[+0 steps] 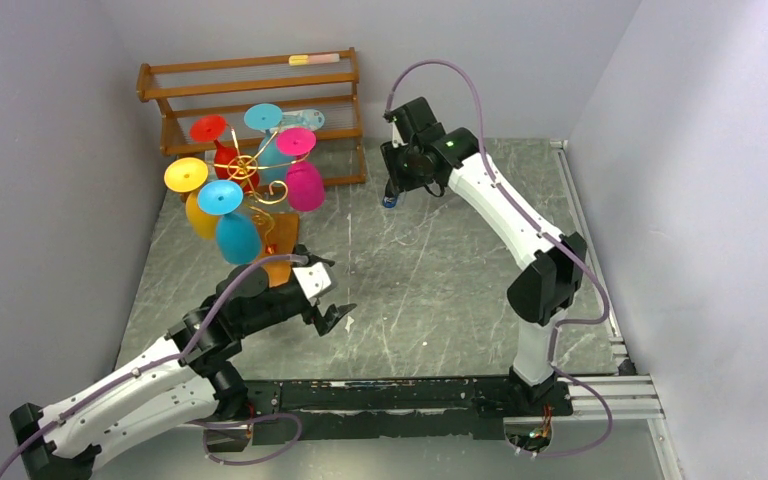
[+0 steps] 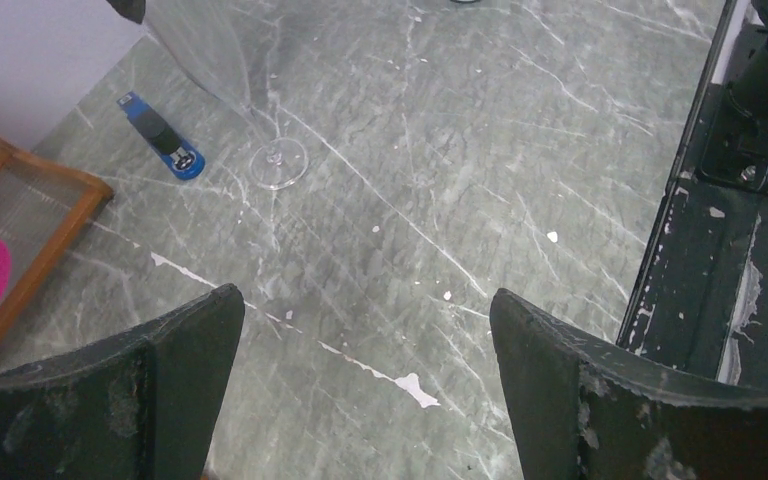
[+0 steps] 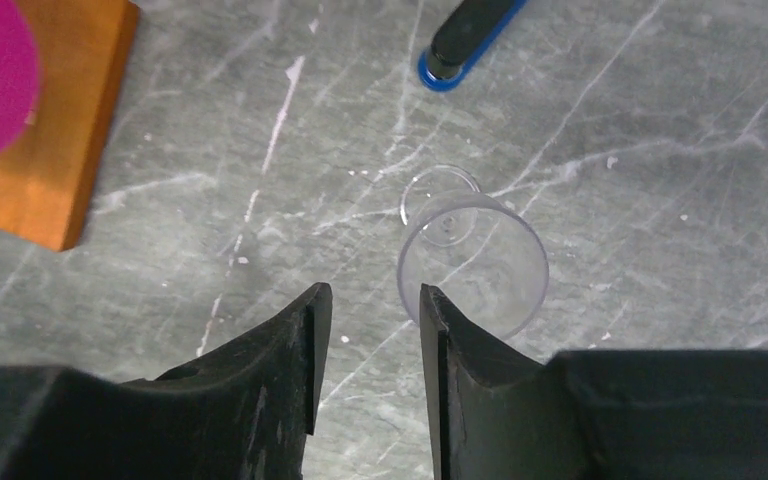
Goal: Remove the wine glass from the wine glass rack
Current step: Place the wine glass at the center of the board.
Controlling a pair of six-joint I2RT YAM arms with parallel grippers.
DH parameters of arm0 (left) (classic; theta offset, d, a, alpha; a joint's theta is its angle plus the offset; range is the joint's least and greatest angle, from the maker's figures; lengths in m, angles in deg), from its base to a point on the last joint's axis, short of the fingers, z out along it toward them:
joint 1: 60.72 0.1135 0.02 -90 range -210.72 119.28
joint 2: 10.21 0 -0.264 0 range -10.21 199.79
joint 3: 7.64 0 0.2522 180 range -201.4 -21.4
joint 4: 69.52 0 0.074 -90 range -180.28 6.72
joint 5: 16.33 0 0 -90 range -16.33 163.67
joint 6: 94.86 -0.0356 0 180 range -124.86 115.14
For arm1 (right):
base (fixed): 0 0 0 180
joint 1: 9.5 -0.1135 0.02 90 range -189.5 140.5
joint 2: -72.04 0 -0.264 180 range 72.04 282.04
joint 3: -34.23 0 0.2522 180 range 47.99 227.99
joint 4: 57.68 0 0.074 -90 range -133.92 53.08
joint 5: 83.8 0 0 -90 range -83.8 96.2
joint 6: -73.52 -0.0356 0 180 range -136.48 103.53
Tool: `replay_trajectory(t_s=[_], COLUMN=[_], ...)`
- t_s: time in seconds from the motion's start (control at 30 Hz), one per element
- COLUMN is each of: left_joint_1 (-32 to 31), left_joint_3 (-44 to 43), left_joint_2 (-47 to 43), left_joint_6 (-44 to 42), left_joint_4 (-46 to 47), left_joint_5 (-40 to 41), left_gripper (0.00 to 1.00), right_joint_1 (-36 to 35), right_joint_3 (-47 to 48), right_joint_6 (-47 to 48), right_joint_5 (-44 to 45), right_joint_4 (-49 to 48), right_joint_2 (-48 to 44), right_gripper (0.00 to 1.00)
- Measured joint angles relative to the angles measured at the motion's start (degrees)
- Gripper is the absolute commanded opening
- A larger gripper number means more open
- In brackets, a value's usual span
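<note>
One wine glass [image 3: 475, 262] | clear, colourless | upright on table [image 3: 610, 120]

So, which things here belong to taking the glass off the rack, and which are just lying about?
Job: gold wire rack; coloured glasses hanging on it; clear glass standing on the table; right gripper, open beside it.
Lying about: wooden shelf at the back; blue pen-like stick on the table.

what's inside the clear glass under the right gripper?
Nothing visible: through the clear wine glass only its own foot and the table show. The right gripper covers part of the rim's near edge.
</note>
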Motion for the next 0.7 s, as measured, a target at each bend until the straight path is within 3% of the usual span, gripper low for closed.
replay_trajectory(t_s=[0.13, 0.47, 0.7], left_joint_1=[0.0, 0.2, 0.2], left_joint_3=[0.0, -4.2, -4.7], left_joint_2=[-0.5, 2.8, 3.3], left_joint_6=[2.9, 12.4, 23.6], left_joint_4=[0.1, -0.2, -1.2], left_joint_5=[2.3, 8.3, 12.6], left_gripper=[0.97, 0.97, 0.97], right_joint_1=[0.0, 0.0, 0.0], right_joint_3=[-1.8, -12.5, -28.4], right_joint_6=[-0.5, -3.8, -15.0], right_joint_5=[-1.8, -6.6, -15.8], right_joint_4=[-2.8, -13.4, -34.2], right_joint_2=[-3.8, -17.5, -27.7], right_gripper=[0.53, 0.63, 0.68])
